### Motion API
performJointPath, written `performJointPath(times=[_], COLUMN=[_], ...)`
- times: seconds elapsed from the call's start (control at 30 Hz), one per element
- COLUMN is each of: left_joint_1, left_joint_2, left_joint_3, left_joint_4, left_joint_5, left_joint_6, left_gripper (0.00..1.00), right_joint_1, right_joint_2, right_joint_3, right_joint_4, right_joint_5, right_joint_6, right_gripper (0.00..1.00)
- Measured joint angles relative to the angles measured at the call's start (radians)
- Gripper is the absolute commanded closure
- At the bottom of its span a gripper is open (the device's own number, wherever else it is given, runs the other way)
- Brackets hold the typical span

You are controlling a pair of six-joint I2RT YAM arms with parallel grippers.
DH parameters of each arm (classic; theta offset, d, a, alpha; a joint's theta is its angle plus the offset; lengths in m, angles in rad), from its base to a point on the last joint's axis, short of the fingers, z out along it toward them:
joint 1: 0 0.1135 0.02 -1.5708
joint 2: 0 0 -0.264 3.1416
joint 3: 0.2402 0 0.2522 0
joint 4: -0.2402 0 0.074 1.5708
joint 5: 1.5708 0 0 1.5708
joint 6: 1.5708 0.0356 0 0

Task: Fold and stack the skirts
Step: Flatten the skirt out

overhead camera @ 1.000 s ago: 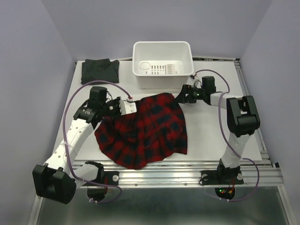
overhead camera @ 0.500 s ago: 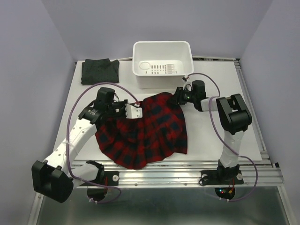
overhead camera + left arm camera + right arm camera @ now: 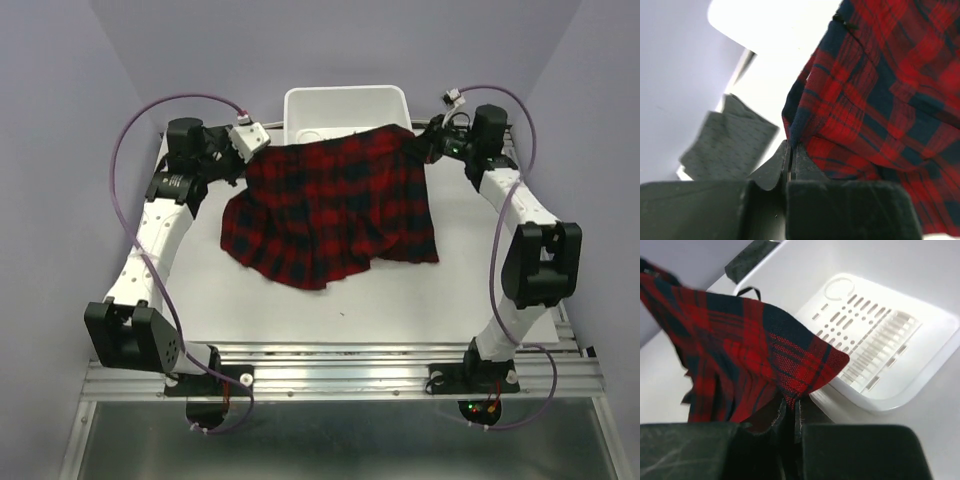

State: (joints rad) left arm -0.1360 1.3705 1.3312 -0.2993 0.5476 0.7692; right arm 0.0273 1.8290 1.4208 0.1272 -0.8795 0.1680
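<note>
While the left gripper (image 3: 252,141) and right gripper (image 3: 428,138) are clamping the plaid skirt (image 3: 335,205) at upper frame, spreading it taut and level is looking wisest.

Plaid skirt (image 3: 335,205) is red-navy, dotted skirt (image 3: 725,145) charcoal, tub (image 3: 345,93) white

White tub and worktop, lilac walls, metal rail frame

White plastic tub (image 3: 345,93) stands at the far middle of the white worktop (image 3: 400,300); rectangular, rounded corners, upright. The right wrist view shows its floor with a moulded ring and rows of short slots. Plain lilac walls (image 3: 350,40) close in the back and both sides. Silver metal rail frame (image 3: 350,372) runs along the near edge of the worktop, and a dull grey surface lies below it.
</note>
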Motion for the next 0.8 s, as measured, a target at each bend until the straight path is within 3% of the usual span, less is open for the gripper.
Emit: performJointPath(times=[0.1, 0.2, 0.3, 0.33, 0.37, 0.43, 0.5, 0.53, 0.63, 0.8], left_joint_1=[0.012, -0.008, -0.073, -0.103, -0.134, -0.211, -0.273, -0.311, -0.362, -0.368], left_joint_2=[0.000, -0.085, -0.212, -0.257, -0.294, -0.353, -0.378, -0.394, -0.439, -0.521], left_joint_3=[0.043, -0.018, -0.162, -0.235, -0.305, -0.454, -0.567, -0.631, -0.697, -0.695], left_joint_4=[0.023, -0.009, -0.064, -0.084, -0.111, -0.142, -0.188, -0.205, -0.225, -0.220], left_joint_5=[0.047, 0.076, 0.077, 0.076, 0.073, 0.060, 0.035, 0.013, -0.019, -0.063], left_joint_6=[0.019, 0.128, 0.278, 0.332, 0.360, 0.412, 0.452, 0.465, 0.482, 0.426], left_gripper=[1.00, 1.00, 0.96, 0.93, 0.79, 0.61, 0.44, 0.30, 0.28, 0.28], right_joint_1=[-0.008, -0.006, 0.004, 0.008, 0.015, 0.029, 0.043, 0.049, 0.058, 0.058], right_joint_2=[-0.119, -0.274, -0.418, -0.452, -0.488, -0.533, -0.558, -0.573, -0.632, -0.737], right_joint_3=[0.042, -0.026, -0.173, -0.230, -0.303, -0.443, -0.558, -0.614, -0.693, -0.669], right_joint_4=[-0.143, -0.261, -0.417, -0.449, -0.505, -0.598, -0.694, -0.735, -0.836, -0.887], right_joint_5=[-0.049, -0.081, -0.096, -0.096, -0.092, -0.064, -0.023, -0.001, 0.063, 0.092], right_joint_6=[-0.185, -0.418, -0.703, -0.779, -0.869, -1.033, -1.179, -1.230, -1.364, -1.388], right_gripper=[0.99, 0.99, 0.85, 0.69, 0.50, 0.11, 0.06, 0.02, 0.00, 0.01])
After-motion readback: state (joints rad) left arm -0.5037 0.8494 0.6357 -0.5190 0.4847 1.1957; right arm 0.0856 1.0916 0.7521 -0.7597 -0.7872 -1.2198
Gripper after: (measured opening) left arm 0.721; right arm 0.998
